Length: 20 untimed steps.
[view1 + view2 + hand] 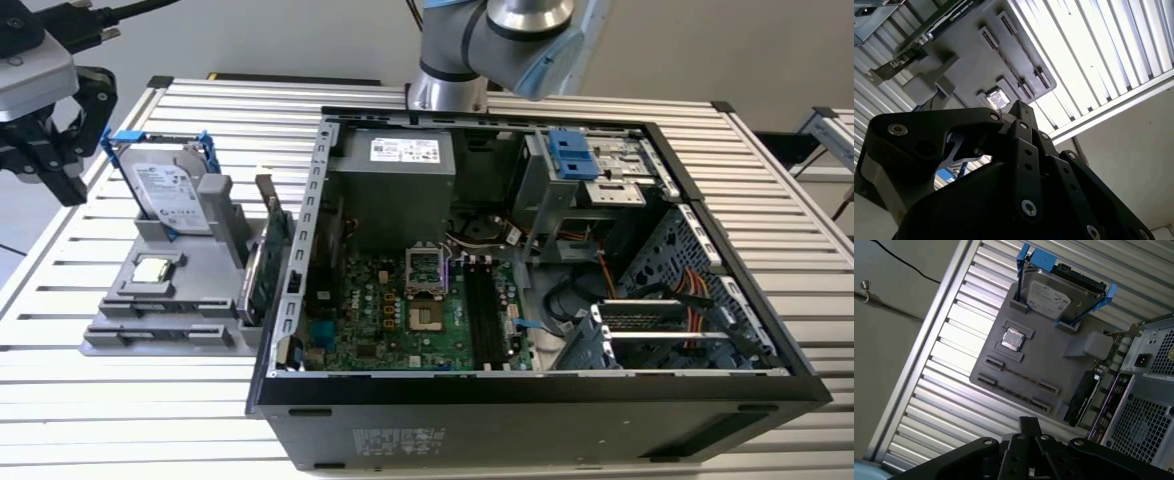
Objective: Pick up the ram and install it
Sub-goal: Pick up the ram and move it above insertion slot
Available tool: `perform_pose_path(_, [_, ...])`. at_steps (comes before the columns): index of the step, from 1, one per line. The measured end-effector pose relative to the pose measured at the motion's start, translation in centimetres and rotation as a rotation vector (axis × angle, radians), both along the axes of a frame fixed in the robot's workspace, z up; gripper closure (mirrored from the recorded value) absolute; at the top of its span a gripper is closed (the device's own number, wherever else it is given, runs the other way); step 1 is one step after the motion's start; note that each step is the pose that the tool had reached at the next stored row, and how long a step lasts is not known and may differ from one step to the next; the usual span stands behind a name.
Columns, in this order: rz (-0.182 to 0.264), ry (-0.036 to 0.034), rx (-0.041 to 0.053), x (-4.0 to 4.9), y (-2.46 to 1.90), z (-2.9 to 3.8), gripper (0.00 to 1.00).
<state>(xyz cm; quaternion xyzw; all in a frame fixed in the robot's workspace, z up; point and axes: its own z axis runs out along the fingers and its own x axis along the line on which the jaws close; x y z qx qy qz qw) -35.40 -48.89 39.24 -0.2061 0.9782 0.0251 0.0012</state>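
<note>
Your end effector [40, 170] hangs at the slatted metal bench's [134, 410] edge, above grey floor [894, 340]; it is closed.

The arm [447, 60] is a silver-grey tube with a rounded joint wearing a pale blue cap [558, 55]. Its end effector [51, 140] is matte black, built of flat jointed links pinned with hex-socket screws [1028, 207]. A light grey housing [30, 75] sits above it, and a black cable [134, 10] runs off the wrist.
</note>
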Motion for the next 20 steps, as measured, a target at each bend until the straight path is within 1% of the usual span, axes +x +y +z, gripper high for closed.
perform_pose_path(7, [0.024, 0.0000, 0.0000, 0.00, 0.02, 0.00, 1.00])
perform_pose_path(15, [0.063, -0.0001, 0.0001, 0.00, 0.05, 0.00, 1.00])
perform_pose_path(16, [0.090, 0.0000, 0.0000, 0.00, 0.08, 0.00, 1.00])
perform_pose_path(20, [0.110, 0.0000, 0.0000, 0.00, 0.09, 0.00, 1.00])
